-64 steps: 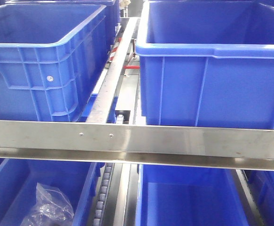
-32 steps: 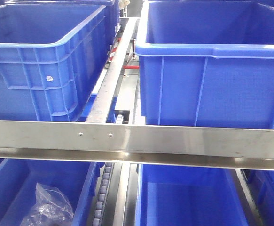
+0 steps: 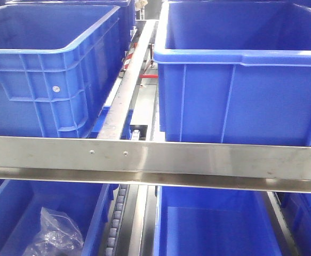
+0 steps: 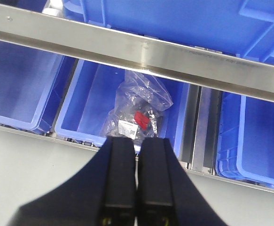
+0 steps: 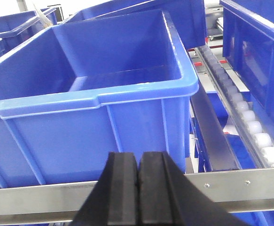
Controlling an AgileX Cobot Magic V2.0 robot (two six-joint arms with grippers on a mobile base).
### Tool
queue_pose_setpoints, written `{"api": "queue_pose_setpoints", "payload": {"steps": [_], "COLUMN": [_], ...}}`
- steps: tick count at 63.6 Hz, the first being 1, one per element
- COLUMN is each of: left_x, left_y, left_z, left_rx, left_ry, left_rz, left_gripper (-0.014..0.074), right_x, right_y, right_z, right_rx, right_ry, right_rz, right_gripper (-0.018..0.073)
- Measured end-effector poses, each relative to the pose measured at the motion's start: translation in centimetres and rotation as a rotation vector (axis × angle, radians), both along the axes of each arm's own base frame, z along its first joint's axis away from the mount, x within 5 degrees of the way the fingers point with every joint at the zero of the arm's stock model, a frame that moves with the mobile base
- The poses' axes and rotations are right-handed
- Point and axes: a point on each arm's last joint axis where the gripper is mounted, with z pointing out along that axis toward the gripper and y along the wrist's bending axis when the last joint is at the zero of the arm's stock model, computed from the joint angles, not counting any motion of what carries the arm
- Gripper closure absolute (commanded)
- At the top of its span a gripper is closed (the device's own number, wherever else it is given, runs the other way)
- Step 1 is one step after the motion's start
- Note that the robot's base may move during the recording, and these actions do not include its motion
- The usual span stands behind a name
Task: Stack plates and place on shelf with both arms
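The left tool (image 4: 137, 188) shows as two matte black fingers, each a flat-faced slab with squared edges. They broaden downward into a dark, angular body that spreads toward both lower corners of the left wrist view. A thin seam runs between the two slabs. Near the bottom edge, a small yellowish-green mark sits on each finger, too small to read.

The right tool (image 5: 137, 188) has the same build: two black rectangular fingers with slightly rounded top corners and a dull, rubbery-looking surface, divided by a narrow vertical line. Below them the black housing flares out in sloping shoulders. The fingers carry plain faces.
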Motion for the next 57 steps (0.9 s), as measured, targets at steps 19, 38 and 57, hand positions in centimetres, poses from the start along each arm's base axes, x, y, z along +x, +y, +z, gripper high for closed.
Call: {"api": "queue_pose_setpoints", "payload": {"steps": [19, 38, 57], "left_x": [-0.5, -4.2, -6.2], "left_y": [0.1, -0.2, 0.0], "left_z": [0.0, -3.4, -4.4], "left_rx": [0.011, -0.026, -0.048], "left_ry": [-0.040, -0.419, -0.619], "left_rz": [-0.008, -0.090, -0.096], "left_gripper": [0.0500, 0.0500, 0.0500], "right_x": [0.0, 0.0, 0.0], "right_y": [0.0, 0.0, 0.0], "right_z": [0.0, 0.0, 0.0], "right_rx": [0.000, 0.000, 0.000], "right_ry": [0.000, 0.000, 0.001], "right_rz": [0.000, 0.000, 0.000], "right_gripper": [0.0511, 0.0511, 0.0511]}}
